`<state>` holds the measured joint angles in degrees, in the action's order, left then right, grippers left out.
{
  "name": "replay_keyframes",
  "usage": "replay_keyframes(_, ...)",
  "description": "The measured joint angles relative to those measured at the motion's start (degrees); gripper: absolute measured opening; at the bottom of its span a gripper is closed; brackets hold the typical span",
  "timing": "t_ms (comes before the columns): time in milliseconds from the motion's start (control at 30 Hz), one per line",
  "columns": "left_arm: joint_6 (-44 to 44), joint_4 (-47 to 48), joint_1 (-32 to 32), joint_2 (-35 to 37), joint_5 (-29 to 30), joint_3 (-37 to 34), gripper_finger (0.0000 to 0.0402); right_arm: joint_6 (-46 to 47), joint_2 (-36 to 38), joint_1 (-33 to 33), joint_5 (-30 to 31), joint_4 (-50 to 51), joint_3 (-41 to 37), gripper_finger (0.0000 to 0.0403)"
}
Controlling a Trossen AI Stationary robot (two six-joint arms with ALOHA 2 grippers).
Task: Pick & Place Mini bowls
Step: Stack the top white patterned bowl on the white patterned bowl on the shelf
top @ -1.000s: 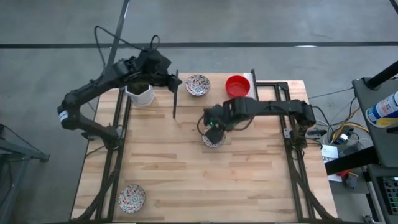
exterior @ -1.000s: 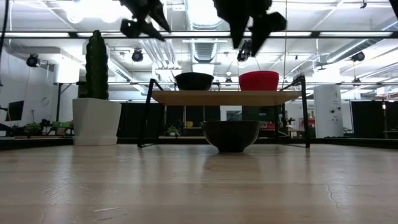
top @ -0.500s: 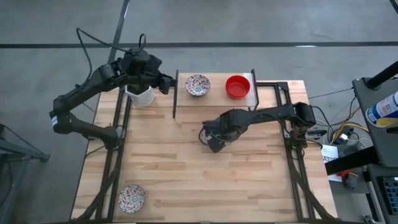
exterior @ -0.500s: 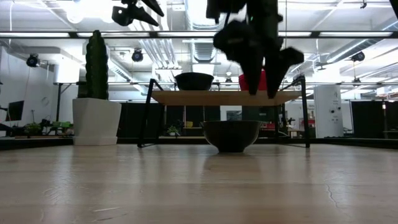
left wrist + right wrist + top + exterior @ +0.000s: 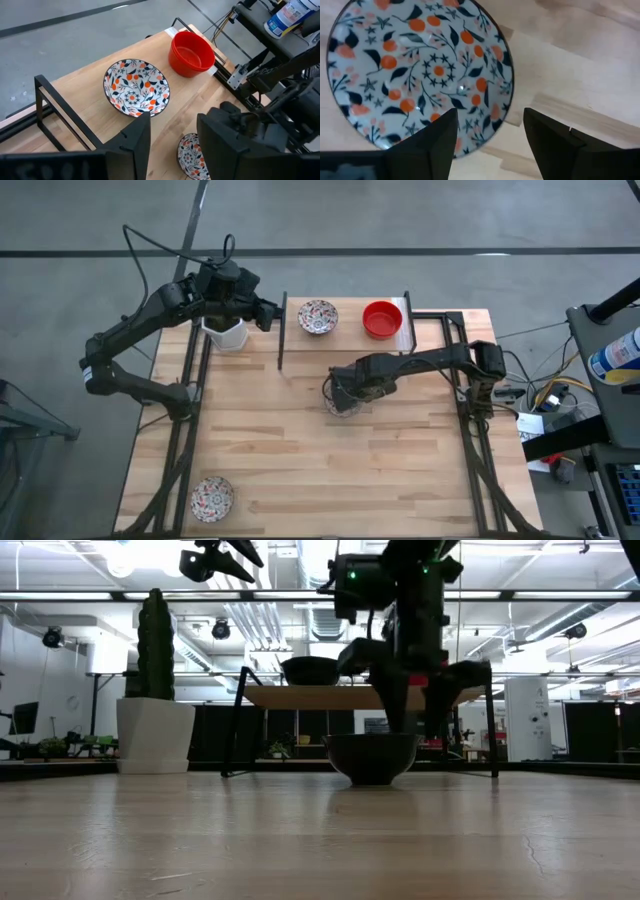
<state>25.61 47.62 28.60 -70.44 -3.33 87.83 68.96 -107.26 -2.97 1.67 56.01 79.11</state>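
A floral mini bowl (image 5: 420, 70) stands on its base mid-table (image 5: 372, 757). My right gripper (image 5: 490, 125) is open and low over that bowl, one finger above the inside and one outside the rim (image 5: 415, 725). I cannot tell whether the fingers touch it. A second floral bowl (image 5: 317, 316) and a red bowl (image 5: 381, 319) stand on the raised shelf. A third floral bowl (image 5: 212, 497) sits near the table's near left corner. My left gripper (image 5: 172, 135) is open and empty, high beside the shelf's left end (image 5: 268, 315).
The raised wooden shelf (image 5: 360, 696) on a black frame spans the table's far side. A white pot with a tall cactus (image 5: 155, 735) stands at the far left, under my left arm. Black rails (image 5: 190, 430) run along both table sides. Bare wood lies across the near half.
My right gripper has come down from high above onto the middle floral bowl, until its open fingers stand astride the rim. My left gripper drew back from the shelf toward the table's left, then held still. No bowl has moved.
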Motion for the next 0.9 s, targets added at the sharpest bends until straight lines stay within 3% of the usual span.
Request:
replay_keyframes(333, 0.13, 0.02, 0.0, -0.02, -0.02, 0.0, 0.0151, 0.18, 0.0, -0.93, -0.16, -3.51, -4.62, 0.0175)
replay_keyframes(667, -0.56, 0.02, 0.0, -0.09, -0.04, 0.0, 0.0151, -2.94, 0.32, -1.02, -0.35, -9.75, -5.75, 0.0021)
replay_keyframes(900, 0.02, 0.04, -0.46, -0.15, -0.75, 0.0, 0.0151, -5.11, 0.22, -0.17, 0.06, -8.17, -1.57, 0.0012)
